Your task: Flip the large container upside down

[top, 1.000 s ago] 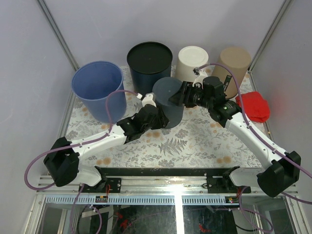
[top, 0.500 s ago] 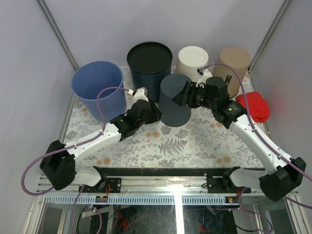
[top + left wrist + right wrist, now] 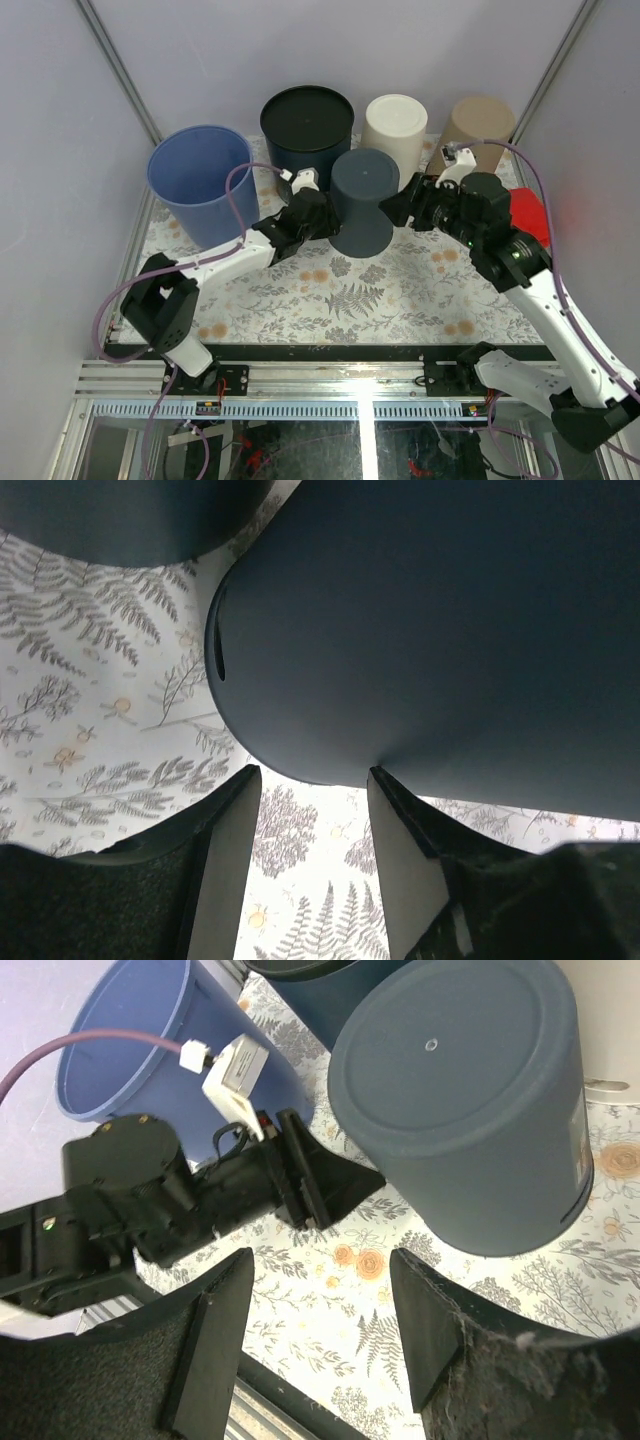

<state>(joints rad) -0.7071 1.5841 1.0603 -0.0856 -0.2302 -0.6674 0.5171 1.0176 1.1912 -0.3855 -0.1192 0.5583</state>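
Note:
The dark grey container (image 3: 361, 200) stands on the fern-patterned table with its closed base up. It also shows in the right wrist view (image 3: 460, 1100) and fills the left wrist view (image 3: 430, 620). My left gripper (image 3: 323, 222) is open and empty, its tips at the container's lower left rim; in its own view (image 3: 312, 778) the jaws stand apart with bare table between them. My right gripper (image 3: 393, 209) is open and empty, apart from the container on its left; in its own view (image 3: 320, 1256) only table lies between the jaws.
An open blue bucket (image 3: 200, 180) stands at the back left. A dark navy container (image 3: 306, 125) stands rim up along the back, a cream container (image 3: 395, 125) and a tan container (image 3: 478, 125) base up. A red object (image 3: 530, 218) lies at the right edge.
The grey container, held between both grippers a second ago, now stands alone slightly to the right. The right gripper has drawn back to the right. The left arm has stretched forward.

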